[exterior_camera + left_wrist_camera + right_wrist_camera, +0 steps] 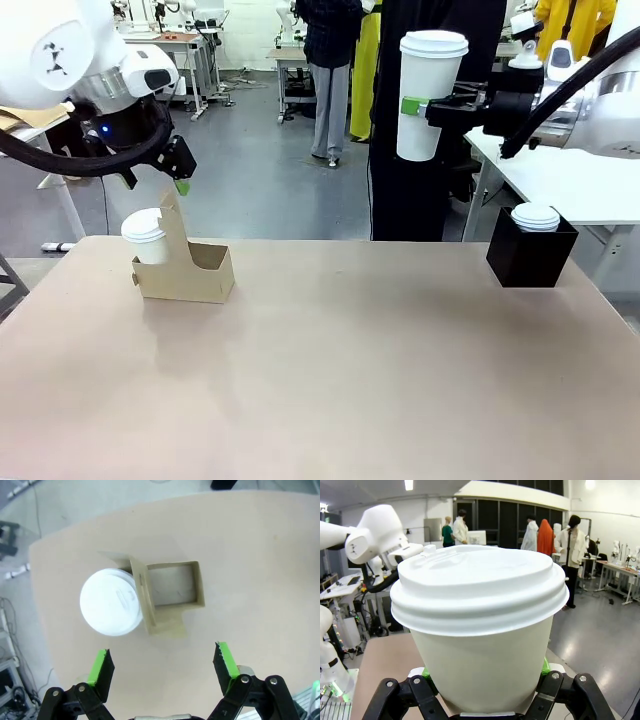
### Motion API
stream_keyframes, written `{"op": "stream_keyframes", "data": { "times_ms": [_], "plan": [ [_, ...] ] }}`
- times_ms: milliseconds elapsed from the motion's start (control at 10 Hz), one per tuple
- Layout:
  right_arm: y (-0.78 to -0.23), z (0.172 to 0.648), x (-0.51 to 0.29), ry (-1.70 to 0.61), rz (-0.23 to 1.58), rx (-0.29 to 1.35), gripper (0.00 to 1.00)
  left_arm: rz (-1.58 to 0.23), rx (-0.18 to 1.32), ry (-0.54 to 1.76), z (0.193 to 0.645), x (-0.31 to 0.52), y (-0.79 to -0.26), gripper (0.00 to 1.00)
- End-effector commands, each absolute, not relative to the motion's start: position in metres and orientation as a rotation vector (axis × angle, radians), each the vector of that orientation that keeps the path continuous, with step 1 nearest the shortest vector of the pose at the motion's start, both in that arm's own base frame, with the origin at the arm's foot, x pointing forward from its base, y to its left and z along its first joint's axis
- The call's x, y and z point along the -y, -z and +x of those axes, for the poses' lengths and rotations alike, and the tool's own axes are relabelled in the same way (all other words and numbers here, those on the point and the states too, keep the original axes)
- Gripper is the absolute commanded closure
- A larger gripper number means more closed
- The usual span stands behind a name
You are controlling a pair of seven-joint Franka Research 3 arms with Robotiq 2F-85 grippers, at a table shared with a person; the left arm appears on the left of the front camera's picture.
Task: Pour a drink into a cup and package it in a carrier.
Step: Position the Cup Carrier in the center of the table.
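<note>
**Now: lidded cup held high, free slot far to its left**

Across the wide tan table (350,380), the low brown cardboard cup carrier (205,278) sits on the robot's left side. Its upright middle handle divides two slots. One slot is filled by a white lidded paper cup (146,238). The empty slot (172,587) is the one toward the table's middle. A small black box (530,262) topped with white lids stands at the right.

The tall white tapered paper cup with a dome lid (430,95) is upright, long axis vertical, high over the far right edge and well apart from the carrier. The empty slot lies down and to the left of it. The next move looks like a lowering of the left gripper onto the carrier's handle, with the cup kept still.

The right gripper (420,107) is clamped on this cup's wall below the lid, green pads (543,667) pressed against the paper. The left gripper (162,661) is nearer the carrier and hovers above it. Its jaws are wide apart, holding and touching nothing.
</note>
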State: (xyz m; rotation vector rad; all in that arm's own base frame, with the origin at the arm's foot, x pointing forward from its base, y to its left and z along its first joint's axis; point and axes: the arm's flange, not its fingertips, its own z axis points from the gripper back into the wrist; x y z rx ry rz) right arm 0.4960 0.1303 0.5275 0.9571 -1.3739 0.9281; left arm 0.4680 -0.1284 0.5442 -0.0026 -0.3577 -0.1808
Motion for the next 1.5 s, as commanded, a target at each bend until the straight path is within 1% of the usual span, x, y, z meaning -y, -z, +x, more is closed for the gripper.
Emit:
{"op": "stream_keyframes", "data": {
  "times_ms": [0, 300, 400, 500, 600, 800, 900, 1000, 1100, 1300, 1400],
  "plan": [
    [-0.531, 0.495, -0.132, -0.927, 0.957, 1.400, 0.19, 0.018, 0.331, 0.123, 0.488, 0.131, -0.538, 0.00],
    [-0.531, 0.495, -0.132, -0.927, 0.957, 1.400, 0.19, 0.030, 0.316, 0.091, 0.506, 0.126, -0.519, 0.00],
    [-0.531, 0.495, -0.132, -0.927, 0.957, 1.400, 0.19, 0.048, 0.314, 0.083, 0.509, 0.125, -0.515, 0.50],
    [-0.531, 0.495, -0.132, -0.927, 0.957, 1.400, 0.19, 0.053, 0.314, 0.085, 0.512, 0.126, -0.513, 0.60],
    [-0.531, 0.495, -0.132, -0.927, 0.957, 1.400, 0.19, 0.052, 0.326, 0.085, 0.514, 0.126, -0.512, 1.00],
    [-0.531, 0.495, -0.132, -0.927, 0.957, 1.400, 0.19, 0.056, 0.337, 0.083, 0.519, 0.125, -0.509, 1.00],
    [-0.531, 0.495, -0.132, -0.927, 0.957, 1.400, 0.19, 0.056, 0.340, 0.081, 0.519, 0.124, -0.508, 0.87],
    [-0.531, 0.495, -0.132, -0.927, 0.957, 1.400, 0.19, 0.056, 0.344, 0.080, 0.521, 0.123, -0.507, 0.96],
    [-0.531, 0.495, -0.132, -0.927, 0.957, 1.400, 0.19, 0.056, 0.342, 0.081, 0.522, 0.124, -0.505, 1.00],
    [-0.531, 0.495, -0.132, -0.927, 0.957, 1.400, 0.19, 0.060, 0.337, 0.094, 0.524, 0.124, -0.502, 1.00],
    [-0.531, 0.495, -0.132, -0.927, 0.957, 1.400, 0.19, 0.056, 0.311, 0.055, 0.526, 0.125, -0.502, 1.00]
  ]
}}
